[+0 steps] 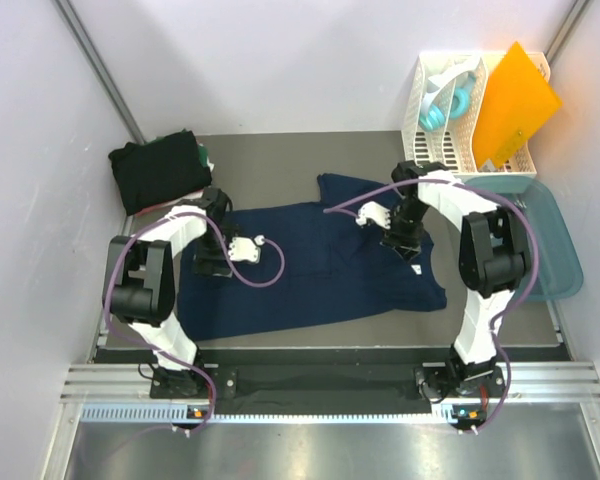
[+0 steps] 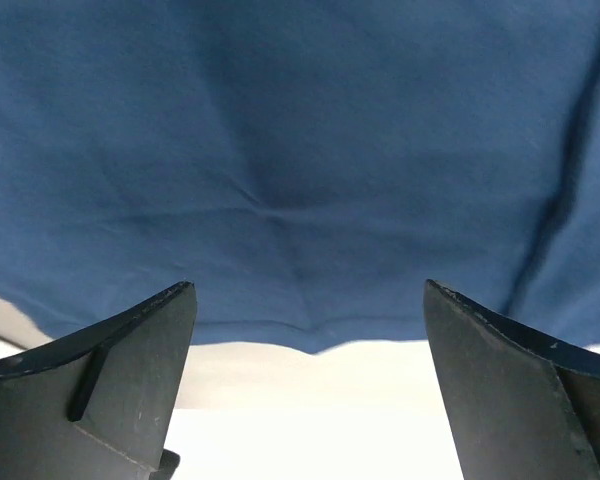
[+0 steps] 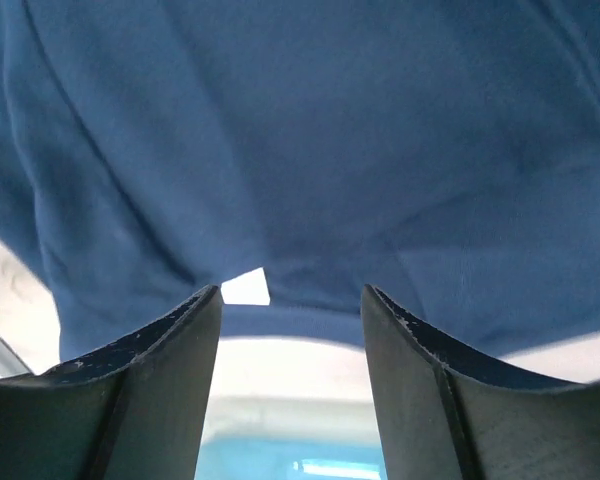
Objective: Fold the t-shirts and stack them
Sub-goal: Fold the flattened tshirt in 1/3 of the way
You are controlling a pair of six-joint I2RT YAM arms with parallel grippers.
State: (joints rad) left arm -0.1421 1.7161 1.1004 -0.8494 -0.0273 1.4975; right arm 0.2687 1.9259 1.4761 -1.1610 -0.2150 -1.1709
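Navy cloth lay just beyond both pairs of jaws, each held apart. The left gripper sat at the edge of the navy t-shirt, spread mid-frame, and the right gripper by its white neck label. Dark t-shirts were piled upper left.

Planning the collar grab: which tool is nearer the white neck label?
Right. The right tool is open at the collar of the navy t-shirt, white neck label beside one finger; the left tool is at the shirt's opposite edge.

- navy t-shirt: spread mostly flat, wrinkled, mid-surface; white neck label at its right edge
- black t-shirt pile: folded, far-left corner
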